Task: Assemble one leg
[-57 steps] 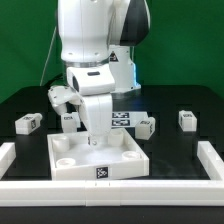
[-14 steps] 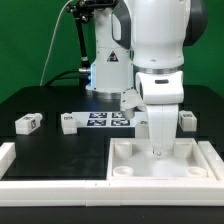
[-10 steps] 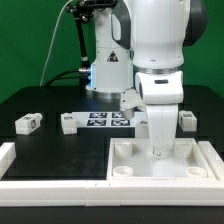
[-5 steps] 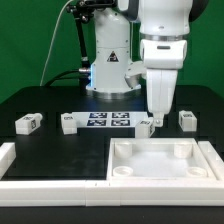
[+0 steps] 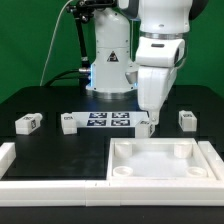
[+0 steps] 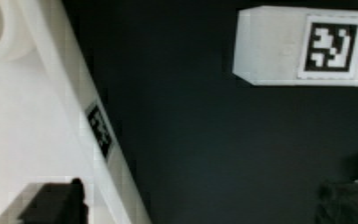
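White leg point(image 5: 146, 125) is lying just under the hovering gripper point(image 5: 149, 112), probably offset from its fingers point(image 6: 51, 201), which are standing spread and empty.

Exterior view fronts arm point(image 5: 160, 50) — wrist view, close overhead, shares tray point(image 5: 160, 178), leg point(image 5: 146, 124).

Four legs, alike: small chunky white blocks, each with a black-and-white square tag. All lie loose on the black counter point(image 5: 40, 150) in a rough row. From the exterior view's left: first leg point(image 5: 27, 123), second leg point(image 5: 68, 122), third leg point(image 5: 146, 125) partly hidden, fourth leg point(image 5: 186, 119). Wrist view: one tag faces up.
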`<state>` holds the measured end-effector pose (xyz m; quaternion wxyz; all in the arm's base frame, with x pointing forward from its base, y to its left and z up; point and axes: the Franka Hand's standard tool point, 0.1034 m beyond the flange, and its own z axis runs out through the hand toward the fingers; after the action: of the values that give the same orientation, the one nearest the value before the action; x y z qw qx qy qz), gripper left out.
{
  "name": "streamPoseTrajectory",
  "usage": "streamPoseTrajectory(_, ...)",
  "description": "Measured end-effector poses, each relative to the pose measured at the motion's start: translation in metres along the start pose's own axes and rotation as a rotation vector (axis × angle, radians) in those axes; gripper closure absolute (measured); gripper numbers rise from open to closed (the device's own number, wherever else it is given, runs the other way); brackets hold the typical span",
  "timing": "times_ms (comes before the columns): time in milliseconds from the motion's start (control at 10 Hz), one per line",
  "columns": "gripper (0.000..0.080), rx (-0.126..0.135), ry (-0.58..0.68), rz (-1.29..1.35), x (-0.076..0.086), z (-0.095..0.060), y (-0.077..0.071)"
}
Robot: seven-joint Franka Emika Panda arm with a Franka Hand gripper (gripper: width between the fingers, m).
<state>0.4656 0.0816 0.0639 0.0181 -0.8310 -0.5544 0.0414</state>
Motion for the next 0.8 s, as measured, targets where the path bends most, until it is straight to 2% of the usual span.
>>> streamPoseTrajectory(200, 0.0150, -0.001, 0.003, 0.237, 0.001, 0.000, -0.003)
streamPoseTrajectory(300, 0.0150, -0.016, 0.024, 0.461, 0.004, 0.003, -0.016)
streamPoseTrajectory(400, 0.0150, -0.009, 0.014, 0.572, 0.004, 0.006, -0.033)
streamPoseTrajectory(800, 0.0150, 0.037, 0.030, 1.010, 0.026, 0.008, -0.053)
